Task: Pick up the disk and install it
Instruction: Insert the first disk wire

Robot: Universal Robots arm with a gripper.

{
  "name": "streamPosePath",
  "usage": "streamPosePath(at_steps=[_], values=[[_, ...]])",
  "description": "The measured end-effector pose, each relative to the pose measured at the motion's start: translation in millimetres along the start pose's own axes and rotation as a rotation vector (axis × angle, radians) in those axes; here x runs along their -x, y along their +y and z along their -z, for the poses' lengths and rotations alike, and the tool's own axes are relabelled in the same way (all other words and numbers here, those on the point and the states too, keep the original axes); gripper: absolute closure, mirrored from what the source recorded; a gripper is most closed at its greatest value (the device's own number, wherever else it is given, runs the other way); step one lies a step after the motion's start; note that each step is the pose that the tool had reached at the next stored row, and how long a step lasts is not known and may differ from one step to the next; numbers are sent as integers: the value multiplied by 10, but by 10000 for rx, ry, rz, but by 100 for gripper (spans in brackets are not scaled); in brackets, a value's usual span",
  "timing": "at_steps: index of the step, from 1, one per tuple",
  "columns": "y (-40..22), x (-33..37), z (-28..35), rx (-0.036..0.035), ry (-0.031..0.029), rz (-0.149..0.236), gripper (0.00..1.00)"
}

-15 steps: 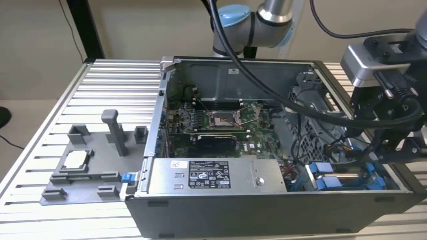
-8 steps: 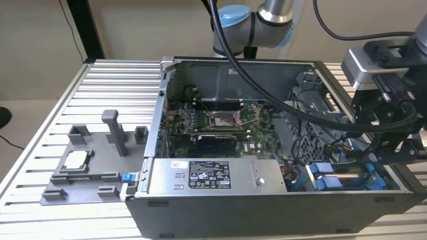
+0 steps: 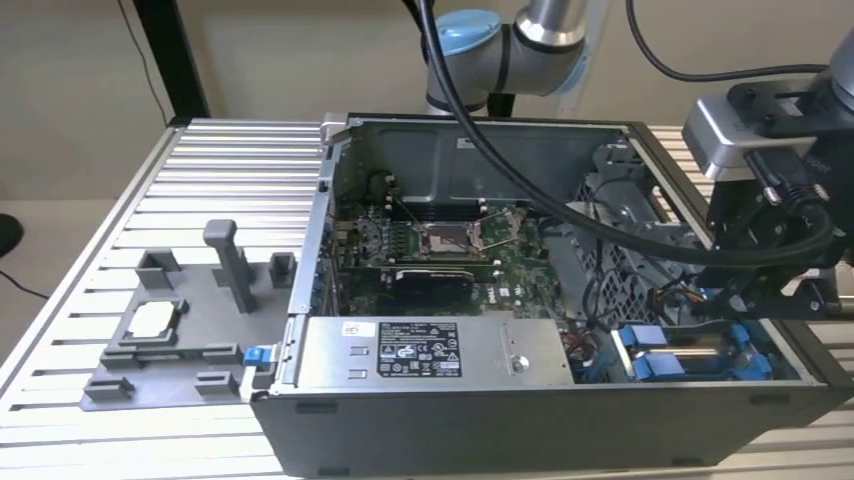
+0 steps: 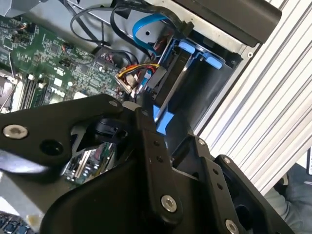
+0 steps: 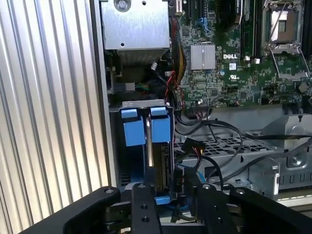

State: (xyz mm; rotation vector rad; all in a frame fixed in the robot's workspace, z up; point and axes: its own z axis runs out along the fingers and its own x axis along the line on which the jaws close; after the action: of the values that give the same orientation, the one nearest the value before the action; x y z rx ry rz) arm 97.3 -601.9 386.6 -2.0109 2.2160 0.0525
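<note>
My black gripper sits at the blue-framed silver-grey disk, edge-on in the first wrist view (near, at the exterior view's right); whether clamped, I cannot tell.

Silver-grey arm in round tube sections, light-blue joint cap, thick black cables looping off it. Wrist carries a silver-grey camera box. Matte black gripper, angular plates, silver screw heads.
</note>
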Motion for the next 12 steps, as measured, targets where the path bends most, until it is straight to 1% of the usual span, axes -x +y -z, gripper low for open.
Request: streamPosePath(at_steps=[1, 2, 8, 9, 12], values=[[0, 0, 0, -1, 1, 0, 100], [1, 3, -3, -2, 13, 0, 100], [9, -6, -104, -19, 11, 3, 100], [10, -5, -119, -31, 9, 5, 100], [10, -5, -120, -35, 17, 5, 100]])
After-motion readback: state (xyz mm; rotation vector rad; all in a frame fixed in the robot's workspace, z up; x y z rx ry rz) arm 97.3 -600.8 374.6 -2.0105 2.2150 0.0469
